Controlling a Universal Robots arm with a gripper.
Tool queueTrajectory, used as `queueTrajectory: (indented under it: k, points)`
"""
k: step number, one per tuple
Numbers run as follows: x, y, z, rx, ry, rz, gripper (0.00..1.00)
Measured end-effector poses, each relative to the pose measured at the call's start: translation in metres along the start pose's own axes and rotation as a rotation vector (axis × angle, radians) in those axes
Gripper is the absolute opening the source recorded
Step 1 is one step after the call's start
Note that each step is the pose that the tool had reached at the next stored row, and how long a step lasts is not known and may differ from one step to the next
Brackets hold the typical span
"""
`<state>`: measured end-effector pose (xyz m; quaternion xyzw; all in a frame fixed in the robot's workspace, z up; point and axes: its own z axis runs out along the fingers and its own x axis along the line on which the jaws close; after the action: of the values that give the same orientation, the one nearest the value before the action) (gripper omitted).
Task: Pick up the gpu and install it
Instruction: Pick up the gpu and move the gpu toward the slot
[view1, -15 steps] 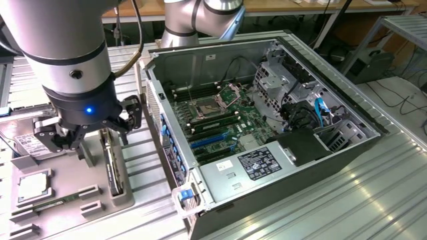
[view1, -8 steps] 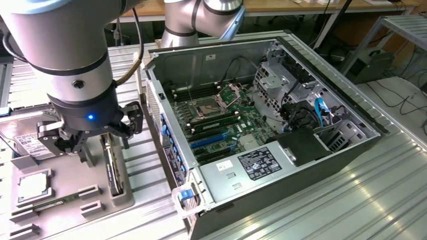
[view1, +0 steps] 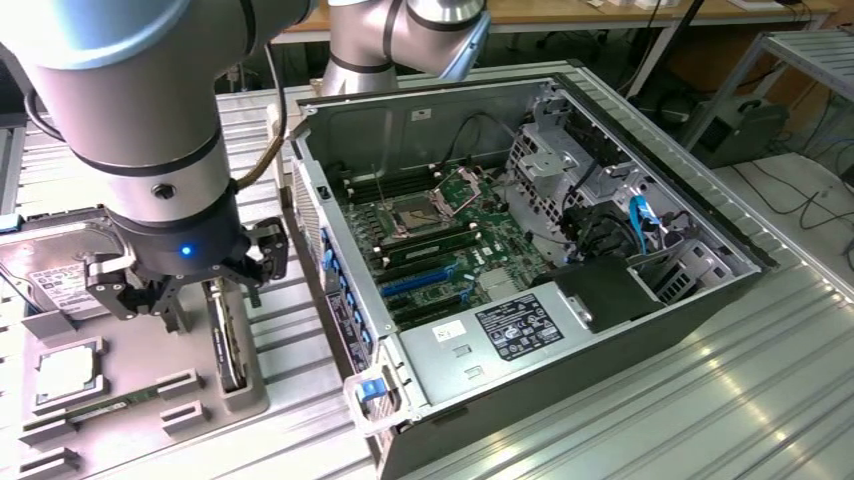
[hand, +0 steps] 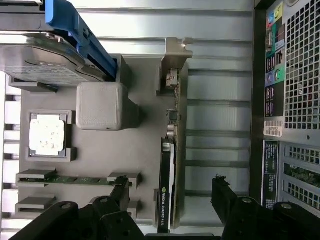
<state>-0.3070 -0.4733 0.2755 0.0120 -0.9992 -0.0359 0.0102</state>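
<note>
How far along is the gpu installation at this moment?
Done: nothing yet; the gpu stands edge-on in the grey tray, outside the open computer case. In hand: the open gripper sits over it, a finger each side, not touching. Left: the grip, lift and install.

The tray (hand: 135, 155) holds one gpu (hand: 167, 192), one hard drive (hand: 40, 65), one processor chip (hand: 47, 136) and one memory stick (hand: 75, 178) (beside one computer case (view1: 400, 130)).
</note>
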Motion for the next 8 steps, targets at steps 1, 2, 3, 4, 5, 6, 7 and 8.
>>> queueTrajectory:
  k: [1,2,3,4,5,6,7,8]
  points:
    - [0.000,-0.0002,0.0022,-0.0001,-0.0002,0.003,0.76]
    - [0.000,-0.0004,0.0054,-0.0001,-0.0004,0.006,0.76]
    - [0.000,-0.0005,0.0072,-0.0002,-0.0006,0.008,0.76]
    - [0.000,-0.0007,0.0088,-0.0002,-0.0007,0.010,0.76]
    - [0.000,-0.0008,0.0107,-0.0002,-0.0008,0.012,0.76]
    - [0.000,-0.0009,0.0125,-0.0002,-0.0009,0.013,0.76]
    - [0.000,-0.0010,0.0143,-0.0003,-0.0010,0.015,0.76]
    - [0.000,-0.0012,0.0162,-0.0004,-0.0012,0.016,0.76]
